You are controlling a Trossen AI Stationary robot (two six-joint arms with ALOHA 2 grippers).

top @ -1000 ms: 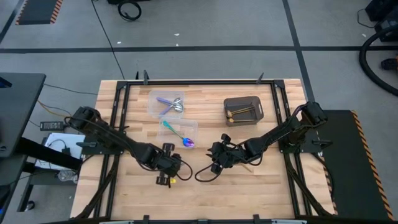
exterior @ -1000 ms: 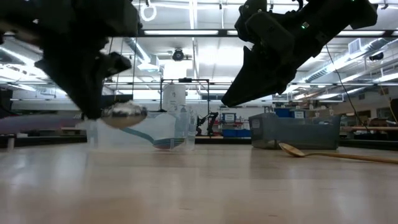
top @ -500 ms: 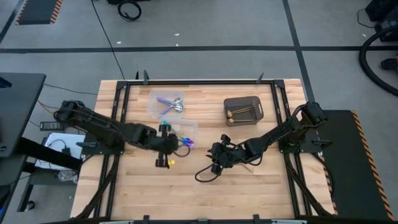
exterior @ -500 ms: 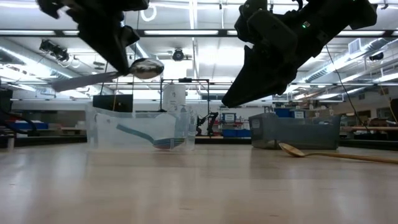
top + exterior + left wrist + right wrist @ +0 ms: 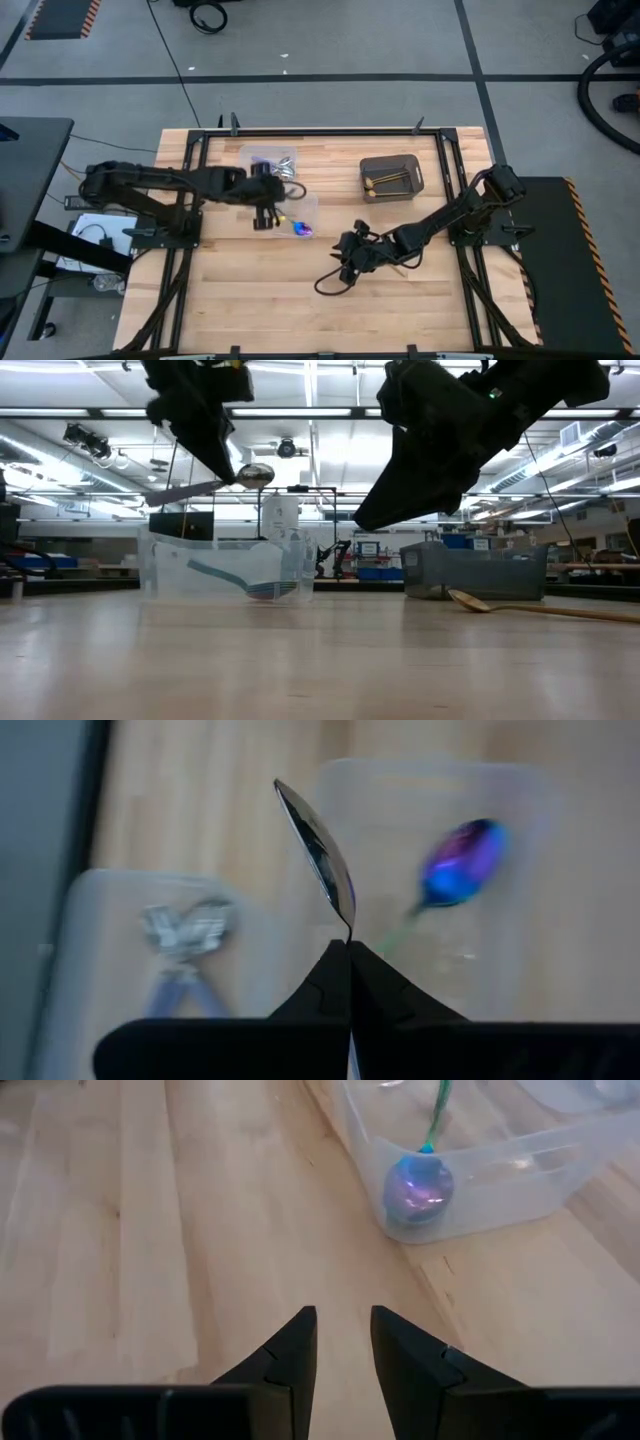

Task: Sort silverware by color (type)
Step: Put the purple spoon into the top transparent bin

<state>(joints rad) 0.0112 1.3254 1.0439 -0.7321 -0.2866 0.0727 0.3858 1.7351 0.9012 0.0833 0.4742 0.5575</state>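
One spoon (image 5: 318, 850) hangs over the tubs (image 5: 285, 208), pinched at its neck by the left fingers (image 5: 345, 970) – it could, probably, swivel and miss – while the right fingers (image 5: 340, 1342) idle apart above the worktop (image 5: 400, 310).

- The left gripper (image 5: 349, 955) was black, and the spoon (image 5: 318, 853) pinched between its fingers had a mirror-silver bowl.
- Just beyond that gripper, the teal-handled spoon (image 5: 461, 862) showed an iridescent blue-purple head.
- Beside it, the clear tub (image 5: 262, 160) held lavender-handled utensils (image 5: 183, 935) with silver heads.
- The right gripper (image 5: 342, 1342) was black, over the pale, streaky-grained wooden table (image 5: 150, 1230).
- Ahead of its fingertips, the nearer clear tub (image 5: 490, 1175) looked frosty white.
- Behind that gripper, the bin (image 5: 391, 176) was dark grey with gold utensils (image 5: 385, 180) inside.
- A gold spoon (image 5: 530, 605) lay near the right gripper.
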